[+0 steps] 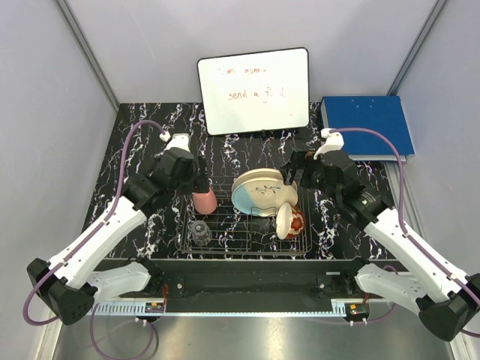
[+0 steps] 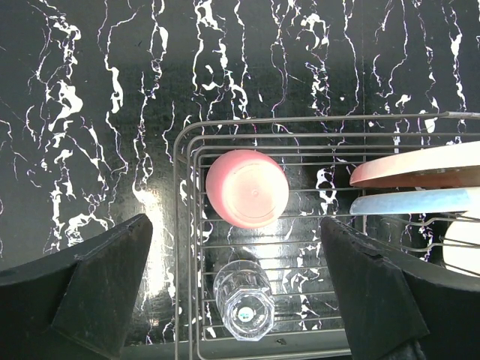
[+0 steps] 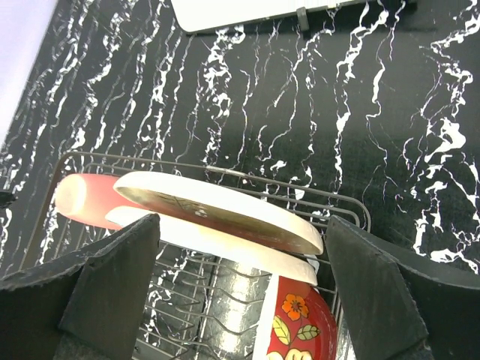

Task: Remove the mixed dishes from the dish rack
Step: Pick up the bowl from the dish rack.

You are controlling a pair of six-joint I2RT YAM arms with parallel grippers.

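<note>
The dish rack (image 1: 247,244) of dark wire stands on the black marbled table. At its left are a pink cup (image 1: 204,201), upside down, and a small clear glass (image 1: 200,231) nearer me. In the middle the large pink-banded plate (image 1: 262,182) leans on edge, with the blue-banded plate (image 1: 249,199) in front. The bowl (image 1: 289,221), red and flowered outside, stands on edge at the right. My left gripper (image 1: 199,182) is open above the cup (image 2: 247,188) and the glass (image 2: 244,298). My right gripper (image 1: 296,174) is open above the plates (image 3: 225,206) and the bowl (image 3: 296,322).
A whiteboard (image 1: 253,90) leans at the back of the table. A blue binder (image 1: 364,126) lies at the back right. Grey walls close in both sides. Bare marbled table (image 1: 150,142) lies to the left of the rack and behind it.
</note>
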